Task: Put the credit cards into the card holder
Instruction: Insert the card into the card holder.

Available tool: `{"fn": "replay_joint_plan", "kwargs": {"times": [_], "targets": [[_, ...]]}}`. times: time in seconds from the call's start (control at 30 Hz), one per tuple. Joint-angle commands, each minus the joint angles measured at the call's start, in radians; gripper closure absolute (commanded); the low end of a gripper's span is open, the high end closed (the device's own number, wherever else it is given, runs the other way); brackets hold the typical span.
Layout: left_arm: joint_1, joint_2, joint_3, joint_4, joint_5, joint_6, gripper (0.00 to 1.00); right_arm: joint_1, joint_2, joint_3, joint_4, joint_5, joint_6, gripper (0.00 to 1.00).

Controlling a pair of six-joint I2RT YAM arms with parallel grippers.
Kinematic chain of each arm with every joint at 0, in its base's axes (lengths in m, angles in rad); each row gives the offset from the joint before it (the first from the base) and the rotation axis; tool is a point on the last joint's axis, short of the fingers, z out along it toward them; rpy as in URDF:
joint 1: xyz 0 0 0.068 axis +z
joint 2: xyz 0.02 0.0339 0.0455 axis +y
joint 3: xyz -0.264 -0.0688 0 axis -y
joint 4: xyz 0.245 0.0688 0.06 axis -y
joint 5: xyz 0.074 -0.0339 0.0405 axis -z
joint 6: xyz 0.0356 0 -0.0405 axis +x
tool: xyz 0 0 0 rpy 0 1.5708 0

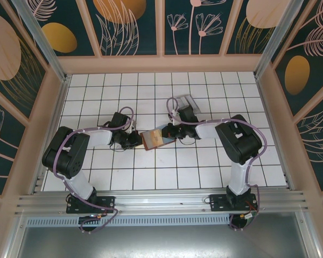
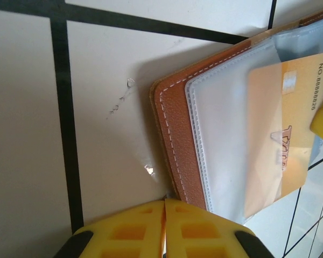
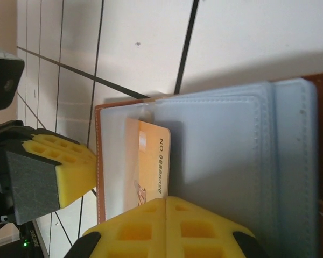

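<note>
The brown card holder [image 1: 152,138] lies open between my two grippers, its clear sleeves [image 3: 220,150] facing up. Its brown cover [image 2: 177,134] casts a shadow on the tiles, so that edge sits raised. An orange credit card [image 3: 151,161] is partly inside a sleeve, its numbered end still showing [image 2: 290,123]. My left gripper [image 2: 165,203] is shut on the corner of the cover's edge [image 1: 134,140]. My right gripper [image 3: 166,200] is shut with nothing between its fingers, its tips against the card's near end [image 1: 169,133].
A clear greyish tray [image 1: 187,102] sits on the white tiles just behind the right arm. Wooden walls [image 1: 59,97] enclose the tiled table on three sides. A metal rail [image 1: 161,201] runs along the near edge.
</note>
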Motion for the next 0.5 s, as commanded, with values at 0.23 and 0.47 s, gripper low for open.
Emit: {"fn": "replay_joint_plan", "kwargs": {"times": [0.23, 0.47], "targets": [[-0.008, 0.033, 0.016, 0.051, -0.111, 0.047, 0.91, 0.036, 0.049, 0.076, -0.067, -0.061, -0.036, 1.0], [-0.009, 0.032, 0.012, 0.06, -0.103, 0.036, 0.91, 0.075, 0.107, 0.105, -0.007, -0.068, 0.03, 1.0]]}}
